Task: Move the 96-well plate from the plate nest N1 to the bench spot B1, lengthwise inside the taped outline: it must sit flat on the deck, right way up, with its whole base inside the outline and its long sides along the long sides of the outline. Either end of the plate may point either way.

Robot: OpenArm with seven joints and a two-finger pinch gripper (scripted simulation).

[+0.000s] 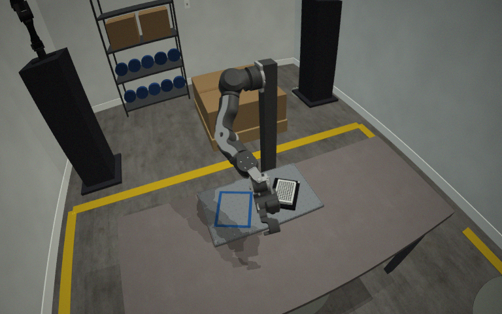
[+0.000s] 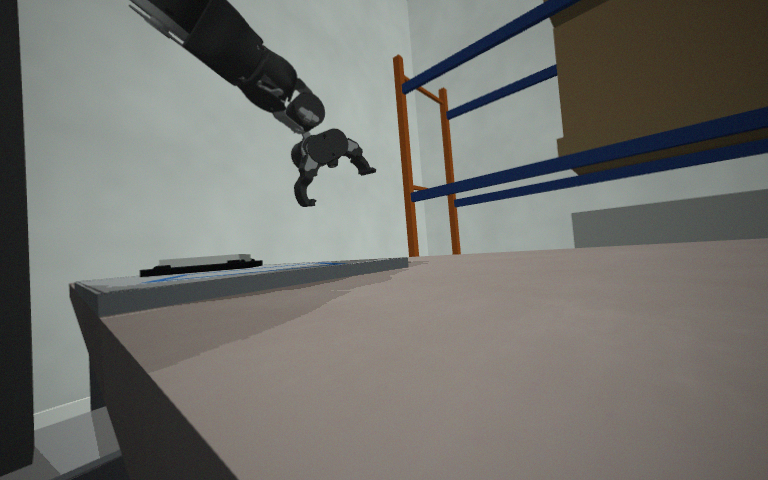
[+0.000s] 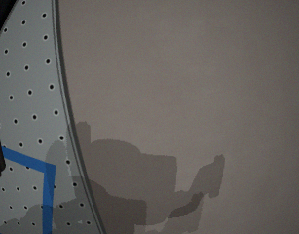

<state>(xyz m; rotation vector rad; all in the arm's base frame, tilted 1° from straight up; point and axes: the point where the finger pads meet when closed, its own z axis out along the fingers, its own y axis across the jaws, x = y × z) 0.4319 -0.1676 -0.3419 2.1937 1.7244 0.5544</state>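
Observation:
The white 96-well plate (image 1: 285, 190) (image 2: 203, 259) sits in the black nest (image 1: 290, 206) (image 2: 151, 272) on the right part of the grey perforated deck (image 1: 308, 196) (image 2: 245, 287) (image 3: 39, 102). The blue taped outline (image 1: 250, 212) (image 3: 48, 200) is on the deck's left part, with no plate in it. My gripper (image 2: 340, 187) is open and empty, high above the deck, with its fingers spread wide. In the top view it appears between outline and nest, and its fingertips are partly hidden. The wrist view shows part of a dark finger at the left edge, but no plate.
The deck lies on a brown table (image 1: 363, 194) (image 2: 465, 356) (image 3: 188, 73). A dark post (image 1: 268, 116) carries the arm behind the deck. Shadows of the arm fall across the outline and the table. Cardboard boxes (image 1: 246, 116) and a shelf rack (image 1: 152, 74) stand beyond the table.

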